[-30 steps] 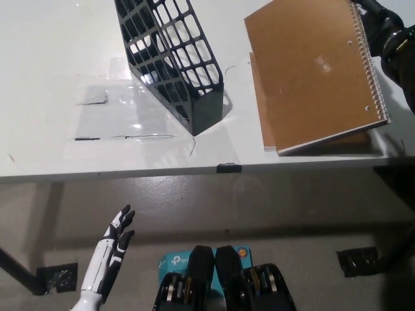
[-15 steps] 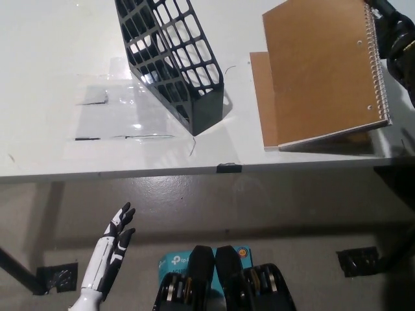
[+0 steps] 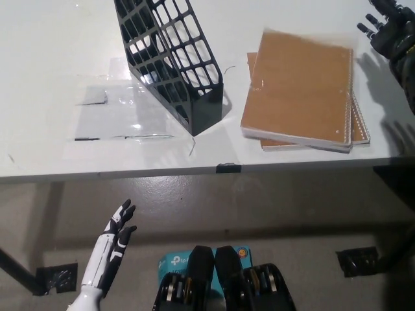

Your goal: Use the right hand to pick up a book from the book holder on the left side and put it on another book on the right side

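A brown spiral-bound book (image 3: 299, 89) lies flat on top of another brown book (image 3: 358, 131) on the white table (image 3: 65, 155), right of the black mesh book holder (image 3: 172, 58). The upper book sits skewed, so the lower one's edge shows at the bottom right. My black right hand (image 3: 387, 27) hovers open at the top right, past the books' far right corner and clear of them. My white left hand (image 3: 117, 234) rests open below the table edge at lower left.
Clear tape patches (image 3: 113, 107) lie on the table left of the holder. A small black clip (image 3: 228, 168) sits on the table's front edge. Below are the grey floor and a black table foot (image 3: 358, 260).
The upper book has dropped from tilted in my right hand to flat on the lower book. My right hand has let go and pulled back to the top right.
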Available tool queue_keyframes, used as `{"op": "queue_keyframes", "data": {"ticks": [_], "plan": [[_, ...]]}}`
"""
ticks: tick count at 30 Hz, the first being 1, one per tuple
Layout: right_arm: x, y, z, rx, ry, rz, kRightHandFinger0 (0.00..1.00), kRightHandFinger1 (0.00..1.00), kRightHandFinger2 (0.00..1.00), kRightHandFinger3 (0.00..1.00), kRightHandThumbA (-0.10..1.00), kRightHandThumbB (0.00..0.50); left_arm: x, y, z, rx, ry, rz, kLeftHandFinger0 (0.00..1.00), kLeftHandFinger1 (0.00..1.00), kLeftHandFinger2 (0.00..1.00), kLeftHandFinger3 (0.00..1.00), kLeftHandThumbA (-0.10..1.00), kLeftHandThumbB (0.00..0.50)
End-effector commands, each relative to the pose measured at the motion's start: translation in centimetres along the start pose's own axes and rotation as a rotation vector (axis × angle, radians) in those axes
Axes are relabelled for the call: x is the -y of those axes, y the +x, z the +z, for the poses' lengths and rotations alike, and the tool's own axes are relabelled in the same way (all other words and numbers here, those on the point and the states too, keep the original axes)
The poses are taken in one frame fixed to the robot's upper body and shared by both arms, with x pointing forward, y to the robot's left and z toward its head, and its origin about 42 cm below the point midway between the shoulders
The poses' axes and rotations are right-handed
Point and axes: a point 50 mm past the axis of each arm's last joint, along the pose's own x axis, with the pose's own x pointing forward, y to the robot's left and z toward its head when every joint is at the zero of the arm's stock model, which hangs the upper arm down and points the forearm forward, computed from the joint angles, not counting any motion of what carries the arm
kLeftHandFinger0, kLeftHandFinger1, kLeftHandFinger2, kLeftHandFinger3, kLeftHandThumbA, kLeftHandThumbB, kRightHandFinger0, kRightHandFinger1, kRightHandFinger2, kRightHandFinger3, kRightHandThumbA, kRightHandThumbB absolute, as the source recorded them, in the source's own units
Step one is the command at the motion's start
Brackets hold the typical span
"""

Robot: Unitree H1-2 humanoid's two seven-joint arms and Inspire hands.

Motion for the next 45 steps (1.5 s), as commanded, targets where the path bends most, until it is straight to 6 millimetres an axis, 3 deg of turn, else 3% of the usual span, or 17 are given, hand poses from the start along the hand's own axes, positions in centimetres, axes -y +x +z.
{"op": "queue_keyframes", "data": {"ticks": [1, 11, 13, 17, 18, 20, 22, 23, 25, 29, 30, 32, 34, 37, 38, 41, 45], "plan": [[-1.5, -0.4, 4.5, 0.149, -0.016, 0.033, 1.0, 1.0, 1.0, 1.0, 0.24, 0.15, -0.5, 0.4, 0.8, 0.041, 0.025, 0.02, 0.9, 1.0, 1.0, 1.0, 1.0, 0.188], [-1.5, -0.7, 6.5, 0.229, -0.116, 0.056, 1.0, 1.0, 1.0, 1.0, 0.28, 0.123, -0.6, 0.4, 1.0, 0.042, 0.028, 0.022, 0.88, 1.0, 1.0, 1.0, 1.0, 0.187], [-2.4, -1.0, 7.7, 0.28, -0.143, 0.099, 1.0, 1.0, 1.0, 1.0, 0.32, 0.14, -0.6, 0.6, 1.1, 0.049, 0.026, 0.025, 0.88, 1.0, 1.0, 1.0, 1.0, 0.185], [-7.5, -2.9, 12.4, 0.418, -0.131, 0.239, 1.0, 1.0, 1.0, 1.0, 0.38, 0.21, -1.2, 2.3, 1.7, 0.073, 0.025, 0.034, 0.88, 1.0, 1.0, 1.0, 1.0, 0.2], [-8.8, -3.7, 13.5, 0.483, -0.211, 0.305, 1.0, 1.0, 1.0, 1.0, 0.5, 0.162, -1.3, 2.7, 1.8, 0.083, 0.021, 0.036, 0.88, 1.0, 1.0, 1.0, 1.0, 0.2], [-12.0, -6.8, 15.9, 0.611, -0.247, 0.455, 1.0, 1.0, 1.0, 1.0, 0.5, 0.201, -1.5, 4.0, 2.3, 0.116, 0.01, 0.043, 0.88, 1.0, 1.0, 1.0, 1.0, 0.199], [-13.6, -10.6, 16.7, 0.736, -0.336, 0.559, 1.0, 1.0, 1.0, 1.0, 0.6, 0.233, -1.6, 4.9, 2.7, 0.132, 0.013, 0.044, 0.9, 1.0, 1.0, 1.0, 1.0, 0.195], [-14.1, -13.1, 16.6, 0.802, -0.355, 0.604, 1.0, 1.0, 1.0, 1.0, 0.59, 0.257, -1.8, 5.4, 3.0, 0.143, 0.016, 0.043, 0.9, 1.0, 1.0, 1.0, 1.0, 0.185], [-13.8, -16.8, 15.3, 0.887, -0.361, 0.689, 1.0, 1.0, 1.0, 1.0, 0.58, 0.269, -2.0, 6.1, 3.5, 0.157, 0.024, 0.044, 0.92, 1.0, 1.0, 1.0, 1.0, 0.175], [-12.2, -21.8, 12.5, 0.971, -0.358, 0.77, 1.0, 1.0, 1.0, 1.0, 0.57, 0.273, -2.2, 7.2, 4.4, 0.184, 0.025, 0.047, 0.93, 1.0, 1.0, 1.0, 1.0, 0.152], [-10.9, -23.7, 10.5, 0.991, -0.381, 0.829, 1.0, 1.0, 1.0, 1.0, 0.6, 0.283, -2.3, 7.5, 4.7, 0.185, 0.031, 0.046, 0.93, 1.0, 1.0, 1.0, 1.0, 0.155], [-9.3, -25.4, 7.8, 0.977, -0.407, 0.902, 1.0, 1.0, 1.0, 1.0, 0.64, 0.308, -2.6, 8.0, 5.2, 0.199, 0.038, 0.048, 0.93, 1.0, 1.0, 1.0, 1.0, 0.158], [-8.0, -26.4, 5.7, 0.963, -0.433, 0.928, 1.0, 1.0, 1.0, 1.0, 0.64, 0.318, -2.9, 8.3, 5.5, 0.211, 0.045, 0.048, 0.95, 1.0, 1.0, 1.0, 1.0, 0.151], [-5.8, -27.9, 2.7, 0.927, -0.451, 0.995, 1.0, 1.0, 1.0, 1.0, 0.67, 0.282, -2.9, 8.8, 5.6, 0.212, 0.038, 0.047, 0.97, 1.0, 1.0, 1.0, 1.0, 0.161], [-4.9, -28.7, 1.6, 0.899, -0.467, 1.042, 1.0, 1.0, 1.0, 1.0, 0.74, 0.274, -2.9, 8.9, 5.7, 0.216, 0.044, 0.047, 0.97, 1.0, 1.0, 1.0, 1.0, 0.151], [-3.4, -29.5, -0.4, 0.782, -0.464, 1.15, 1.0, 1.0, 1.0, 1.0, 0.81, 0.237, -3.1, 9.1, 5.8, 0.221, 0.05, 0.046, 0.98, 1.0, 1.0, 1.0, 1.0, 0.147], [-0.8, -30.4, -2.3, 0.636, -0.454, 1.263, 1.0, 1.0, 1.0, 1.0, 0.82, 0.277, -3.5, 9.5, 5.8, 0.222, 0.055, 0.045, 0.98, 1.0, 1.0, 1.0, 1.0, 0.154]]}}
